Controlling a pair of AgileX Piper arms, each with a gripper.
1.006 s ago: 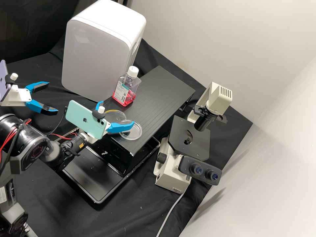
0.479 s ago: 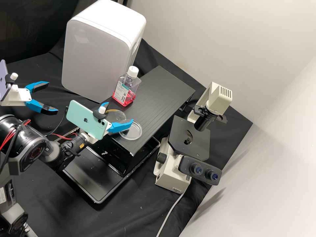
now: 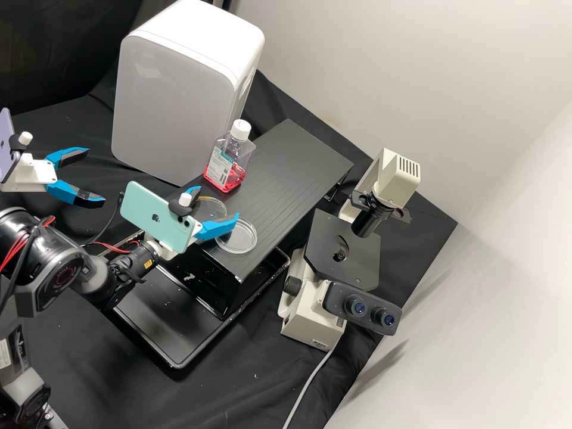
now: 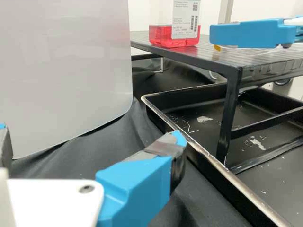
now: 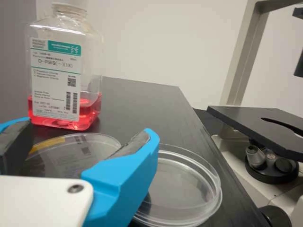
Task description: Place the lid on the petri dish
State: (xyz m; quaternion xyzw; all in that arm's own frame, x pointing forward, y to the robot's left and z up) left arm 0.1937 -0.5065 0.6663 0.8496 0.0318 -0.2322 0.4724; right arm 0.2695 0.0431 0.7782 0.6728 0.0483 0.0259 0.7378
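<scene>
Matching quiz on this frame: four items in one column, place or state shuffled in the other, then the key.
Items
1. bottle
2. microscope
3. left hand
4. right hand

Place or state
A. open, over the rack at the clear dishes
B. on the cloth beside the rack
C. open, off the rack, near the white box
D. on the rack, red liquid inside

Pairs: 1-D, 2-B, 3-C, 4-A

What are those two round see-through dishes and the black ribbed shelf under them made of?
The dish by the bottle and the second dish look like thin, clear, glossy plastic, possibly glass: the shelf shows through. The shelf seems matte black metal or plastic, grooved.
</scene>
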